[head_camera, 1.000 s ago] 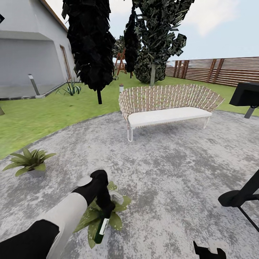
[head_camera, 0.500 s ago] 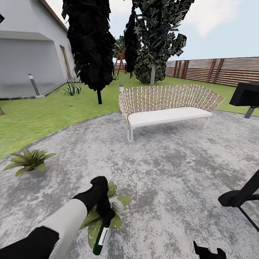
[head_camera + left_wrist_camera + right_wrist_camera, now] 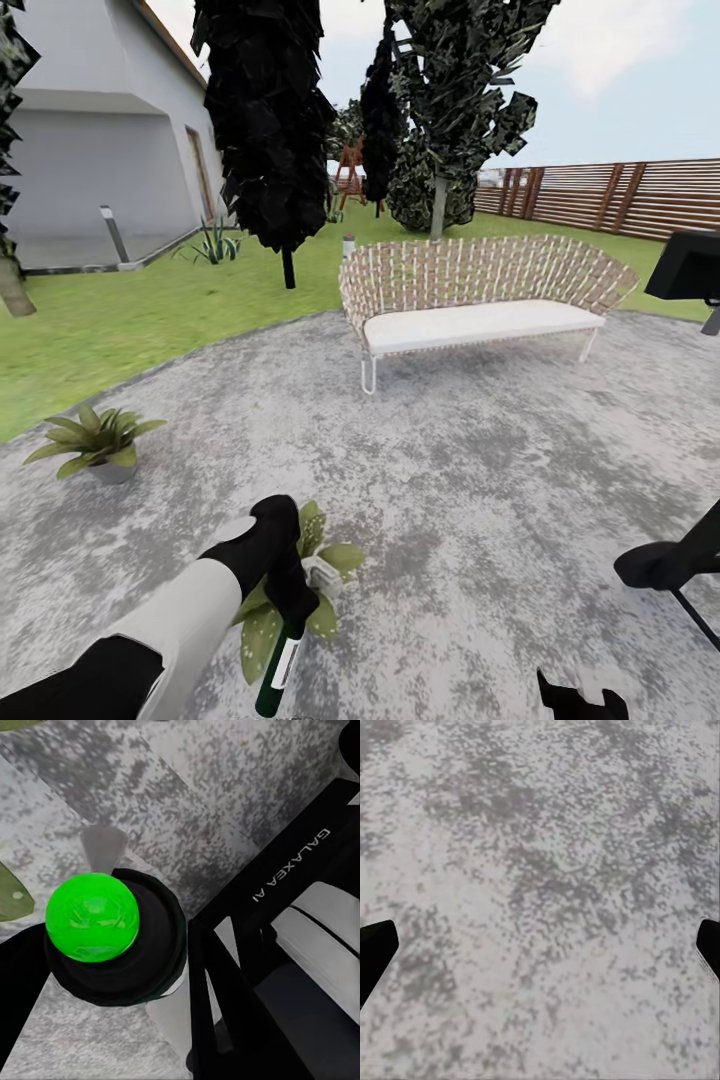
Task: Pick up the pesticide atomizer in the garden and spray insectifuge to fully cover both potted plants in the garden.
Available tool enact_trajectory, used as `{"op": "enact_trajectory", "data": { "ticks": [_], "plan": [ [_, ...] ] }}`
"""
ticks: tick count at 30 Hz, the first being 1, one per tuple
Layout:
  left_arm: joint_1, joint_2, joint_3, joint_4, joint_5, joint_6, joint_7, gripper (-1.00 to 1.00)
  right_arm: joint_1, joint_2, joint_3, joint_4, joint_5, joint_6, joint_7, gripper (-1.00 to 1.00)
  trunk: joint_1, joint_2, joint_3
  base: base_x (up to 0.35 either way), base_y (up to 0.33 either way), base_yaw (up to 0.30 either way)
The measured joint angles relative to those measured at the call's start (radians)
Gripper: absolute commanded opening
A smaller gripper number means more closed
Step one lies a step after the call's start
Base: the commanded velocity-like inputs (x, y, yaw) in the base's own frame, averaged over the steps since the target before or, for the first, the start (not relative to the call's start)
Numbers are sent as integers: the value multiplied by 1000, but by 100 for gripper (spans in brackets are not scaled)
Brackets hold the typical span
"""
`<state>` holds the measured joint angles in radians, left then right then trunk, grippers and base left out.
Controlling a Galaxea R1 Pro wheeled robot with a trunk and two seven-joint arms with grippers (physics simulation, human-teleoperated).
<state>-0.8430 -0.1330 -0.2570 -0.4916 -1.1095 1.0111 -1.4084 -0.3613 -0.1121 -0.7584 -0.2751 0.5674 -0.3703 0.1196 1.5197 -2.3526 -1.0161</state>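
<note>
The round grey mottled paving [image 3: 480, 480] spreads across the fenced garden, with green lawn [image 3: 120, 320] beyond it and a wide wicker bench with a white cushion [image 3: 480, 290] at its far side. Two potted plants sit on the paving: a low rosette of pointed green leaves in a grey pot [image 3: 98, 442] stands well apart at the robot's left, and a second rosette [image 3: 300, 590] lies directly under the left arm. That nearer plant's leaves carry tiny white specks [image 3: 262, 625], which read as insectifuge already landed; the far plant shows none that can be made out.

The left gripper [image 3: 292, 600] is clamped on the slim dark-green spray bottle with a white label [image 3: 276, 668], which hangs tilted, its body pointing down toward the paving just beside the nearer rosette. The right gripper [image 3: 540, 945] hovers over bare paving, its dark fingertips [image 3: 375, 949] spread wide at the frame edges, holding nothing.

Pickup appears done and the nearer plant partly covered; the far plant likely remains.
</note>
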Motion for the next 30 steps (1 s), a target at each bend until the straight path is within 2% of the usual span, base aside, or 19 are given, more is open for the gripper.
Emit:
{"op": "enact_trajectory", "data": {
  "ticks": [9, 12, 16, 19, 30],
  "plan": [
    [0, 0, -4, 0, 0, 0, 0, -100, 0, 0, 0, 0, 0, 0, 0, 100, 0, 0, 0, 0, -210, 248],
    [0, 2, -5, 0, -3, 0, 1, -100, 0, -1, 0, 0, 0, 0, 0, 100, 0, 0, 0, 0, -20, 39],
    [-4, 3, -6, 1, -6, 0, 87, -100, 0, -1, 0, 0, -1, 0, 0, 100, 0, 0, 0, 0, -1, 2],
    [-12, -1, -6, 1, -4, 2, 115, -100, 0, -1, 0, 0, 0, 0, 0, 100, 0, 0, 0, 0, 0, 0],
    [-21, -3, -5, 4, -4, 3, 123, -100, 0, -1, 0, 0, 0, 0, 0, 100, 0, 0, 0, 0, 0, 0]
  ]
}}
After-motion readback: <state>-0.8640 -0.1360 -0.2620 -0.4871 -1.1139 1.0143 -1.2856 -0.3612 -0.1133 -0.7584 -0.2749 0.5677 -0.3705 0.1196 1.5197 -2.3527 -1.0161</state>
